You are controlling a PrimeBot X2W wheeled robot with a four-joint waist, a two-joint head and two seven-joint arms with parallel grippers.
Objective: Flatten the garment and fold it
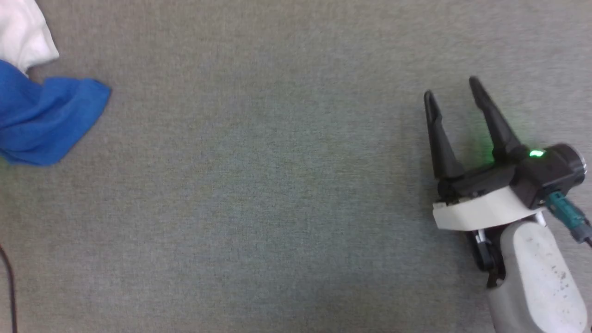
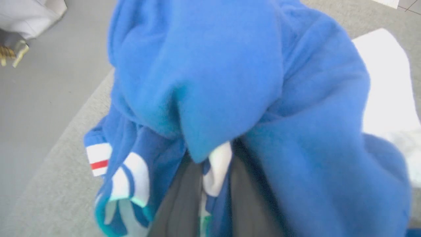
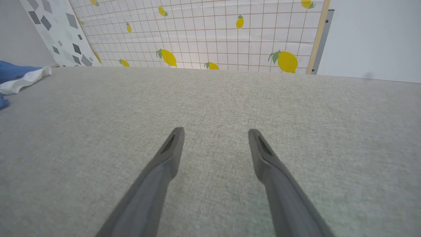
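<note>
The garment (image 1: 41,120), bright blue with a white sleeve (image 1: 23,37), lies bunched at the far left edge of the head view. In the left wrist view the garment (image 2: 230,65) hangs crumpled right in front of the camera, showing white lettering and a red-and-white trim tab (image 2: 98,159). My left gripper (image 2: 213,184) has its two dark fingers close together with blue and white cloth pinched between them; the tips are hidden under the folds. My right gripper (image 1: 452,88) stands open over bare grey cloth at the right, far from the garment (image 3: 13,70). Nothing lies between the right gripper's (image 3: 216,132) fingers.
A grey fabric-covered surface (image 1: 277,185) spreads wide between the garment and the right arm. A lemon-patterned panel (image 3: 204,33) stands behind its far edge. A thin black cable (image 1: 9,286) runs at the lower left. The surface's edge drops to a grey floor (image 2: 33,98).
</note>
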